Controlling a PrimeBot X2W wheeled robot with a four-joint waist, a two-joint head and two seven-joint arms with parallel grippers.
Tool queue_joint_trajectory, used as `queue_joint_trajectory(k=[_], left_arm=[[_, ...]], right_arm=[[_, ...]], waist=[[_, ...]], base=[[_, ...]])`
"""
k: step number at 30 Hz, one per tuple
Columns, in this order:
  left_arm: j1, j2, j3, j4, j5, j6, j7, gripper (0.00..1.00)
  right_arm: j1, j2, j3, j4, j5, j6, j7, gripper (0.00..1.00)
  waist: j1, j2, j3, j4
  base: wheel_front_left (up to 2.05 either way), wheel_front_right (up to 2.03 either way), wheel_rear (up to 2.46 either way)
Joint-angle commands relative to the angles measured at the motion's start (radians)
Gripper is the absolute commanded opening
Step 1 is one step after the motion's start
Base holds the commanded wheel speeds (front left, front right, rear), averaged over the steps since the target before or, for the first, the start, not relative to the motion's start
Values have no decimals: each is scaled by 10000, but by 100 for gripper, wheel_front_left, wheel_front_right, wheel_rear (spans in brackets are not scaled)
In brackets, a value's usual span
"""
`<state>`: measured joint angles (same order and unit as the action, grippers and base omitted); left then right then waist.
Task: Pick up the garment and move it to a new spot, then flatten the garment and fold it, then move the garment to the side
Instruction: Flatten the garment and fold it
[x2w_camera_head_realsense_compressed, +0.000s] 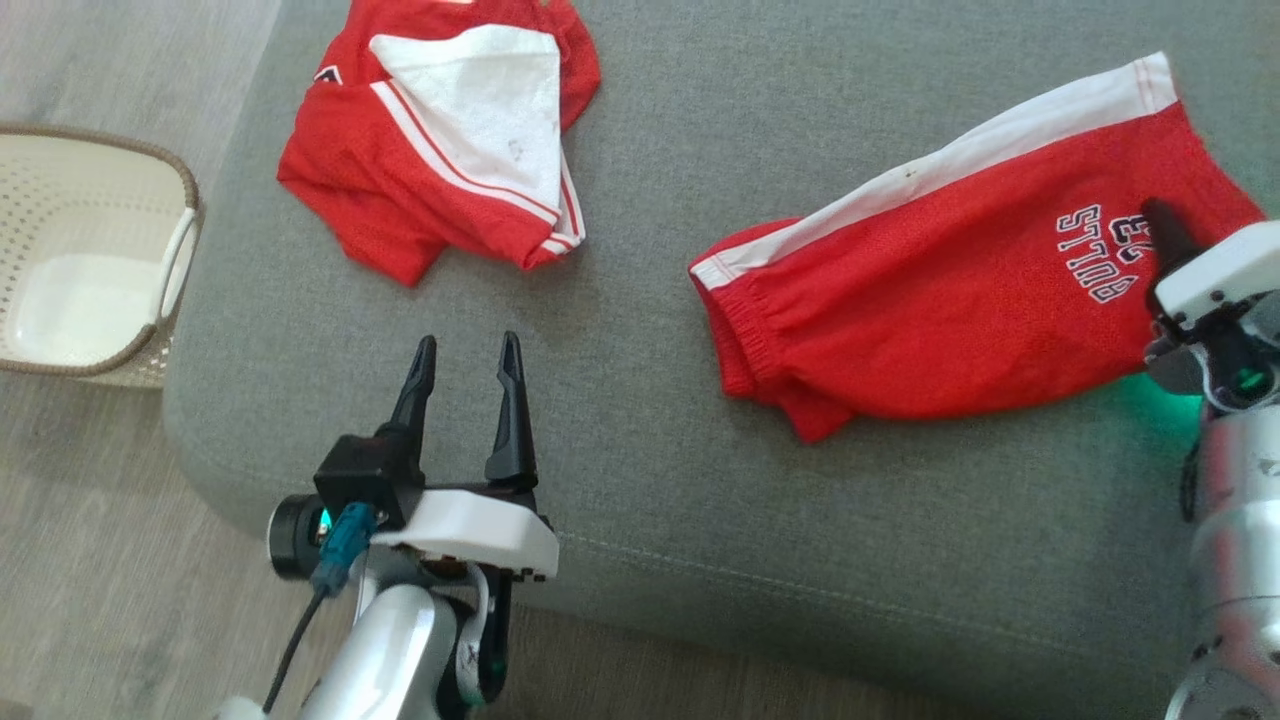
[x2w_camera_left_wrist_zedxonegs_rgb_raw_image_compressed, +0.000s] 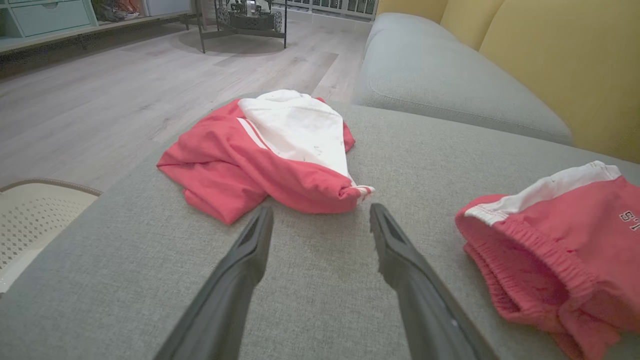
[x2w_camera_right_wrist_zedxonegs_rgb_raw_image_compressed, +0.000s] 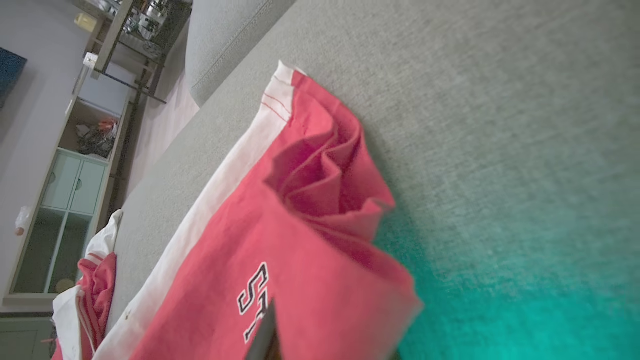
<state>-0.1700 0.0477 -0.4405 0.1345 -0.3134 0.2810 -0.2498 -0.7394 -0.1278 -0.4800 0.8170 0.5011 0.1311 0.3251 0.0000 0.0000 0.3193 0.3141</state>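
The red shorts (x2w_camera_head_realsense_compressed: 960, 290), white-striped and printed "BULLS 23", lie on the right part of the grey cushion (x2w_camera_head_realsense_compressed: 640, 520), where the right gripper (x2w_camera_head_realsense_compressed: 1163, 228) is pinched closed on the cloth beside the lettering. The left gripper (x2w_camera_head_realsense_compressed: 467, 362) hangs with jaws spread over bare cushion near the front edge, with open fabric between it and a crumpled red-and-white garment (x2w_camera_head_realsense_compressed: 440, 150). A cream perforated basket (x2w_camera_head_realsense_compressed: 185, 230) stands on the pale wood floor (x2w_camera_head_realsense_compressed: 80, 60) beside the cushion's left edge.
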Motion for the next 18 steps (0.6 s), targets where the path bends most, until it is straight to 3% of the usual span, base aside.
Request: queue_joint_trajectory(k=[1, 7, 11, 18], left_arm=[[-156, 26, 356, -285, 65, 6, -120, 100], [-28, 26, 523, -197, 163, -109, -120, 100], [77, 26, 650, -114, 257, -221, -120, 100], [230, 26, 909, -58, 314, -371, -120, 100]], right_arm=[[167, 205, 87, -94, -15, -4, -199, 0], [439, 224, -308, -296, 173, -4, -1209, 0], [662, 383, -1307, -429, 492, -4, -1880, 0], [1487, 647, -2363, -1102, -290, -4, -2520, 0]], waist=[[0, 0, -103, -80], [0, 0, -516, -417], [0, 0, -835, -708], [0, 0, -1171, -1137]], base=[[0, 0, 0], [0, 0, 0], [0, 0, 0], [0, 0, 0]])
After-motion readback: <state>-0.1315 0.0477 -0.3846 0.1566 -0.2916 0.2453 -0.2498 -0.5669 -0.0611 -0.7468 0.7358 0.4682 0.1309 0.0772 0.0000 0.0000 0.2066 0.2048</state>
